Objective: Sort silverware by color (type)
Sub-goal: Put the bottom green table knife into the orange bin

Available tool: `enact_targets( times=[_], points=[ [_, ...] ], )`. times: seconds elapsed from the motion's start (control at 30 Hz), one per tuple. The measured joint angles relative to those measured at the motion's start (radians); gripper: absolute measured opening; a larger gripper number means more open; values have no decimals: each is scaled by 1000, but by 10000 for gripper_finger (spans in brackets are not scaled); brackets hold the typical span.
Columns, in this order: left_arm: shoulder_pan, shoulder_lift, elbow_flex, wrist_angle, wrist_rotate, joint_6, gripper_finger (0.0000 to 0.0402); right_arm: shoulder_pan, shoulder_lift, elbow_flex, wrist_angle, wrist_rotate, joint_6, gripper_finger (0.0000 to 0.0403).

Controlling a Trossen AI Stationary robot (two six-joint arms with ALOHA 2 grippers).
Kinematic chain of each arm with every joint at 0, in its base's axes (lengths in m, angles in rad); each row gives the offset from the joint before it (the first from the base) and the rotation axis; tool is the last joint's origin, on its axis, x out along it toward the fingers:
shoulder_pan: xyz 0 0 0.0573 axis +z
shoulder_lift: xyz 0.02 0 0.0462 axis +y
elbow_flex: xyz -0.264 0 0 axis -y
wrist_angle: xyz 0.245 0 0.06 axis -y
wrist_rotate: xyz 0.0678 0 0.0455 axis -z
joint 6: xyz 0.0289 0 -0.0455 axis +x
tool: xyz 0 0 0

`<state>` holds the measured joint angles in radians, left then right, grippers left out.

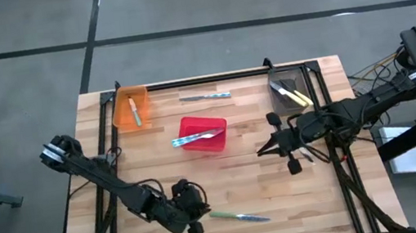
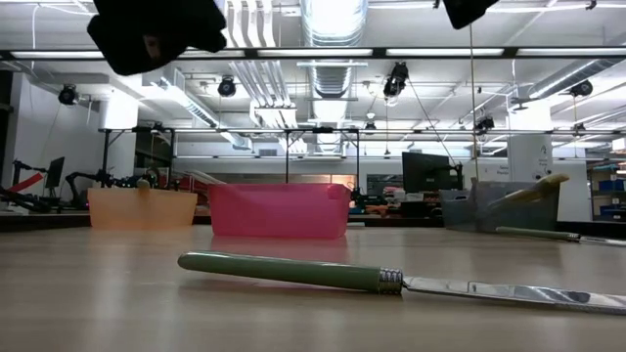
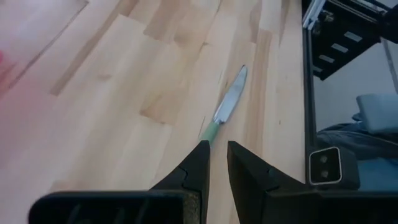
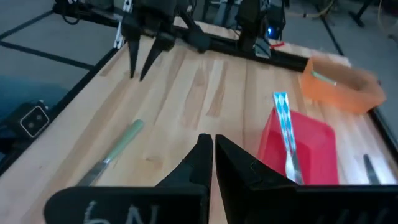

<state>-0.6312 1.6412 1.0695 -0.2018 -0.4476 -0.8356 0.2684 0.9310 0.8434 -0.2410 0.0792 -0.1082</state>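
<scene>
The sorting looks partly done. A green utensil (image 1: 135,111) lies in the orange bin (image 1: 120,113), a blue one (image 1: 196,138) rests across the red bin (image 1: 211,124), and yellow ones (image 1: 296,95) sit in the grey bin (image 1: 282,101). A green-handled knife (image 1: 239,216) lies loose on the desk (image 1: 266,174) just beside the left gripper (image 1: 192,225), whose fingers stand slightly apart, holding nothing. Another utensil (image 1: 205,96) lies along the far edge. The right gripper (image 1: 266,147) hangs closed and empty.

High view straight down; low view table-level; both share green knife (image 1: 239,216).
</scene>
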Motion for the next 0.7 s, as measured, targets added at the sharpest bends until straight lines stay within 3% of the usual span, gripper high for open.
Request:
enact_targets(
  times=[0.27, 0.47, 0.7],
  points=[
    [23, 104, 0, 141, -26, 23, 37, 0, 8, 1, 13, -1, -55, 9],
    [56, 188, 0, 340, -6, 154, 37, 0, 6, 1, 15, -1, -67, 9],
    [68, 203, 0, 328, 11, 271, 37, 0, 1, 1, 15, -1, -100, 9]
  ],
)
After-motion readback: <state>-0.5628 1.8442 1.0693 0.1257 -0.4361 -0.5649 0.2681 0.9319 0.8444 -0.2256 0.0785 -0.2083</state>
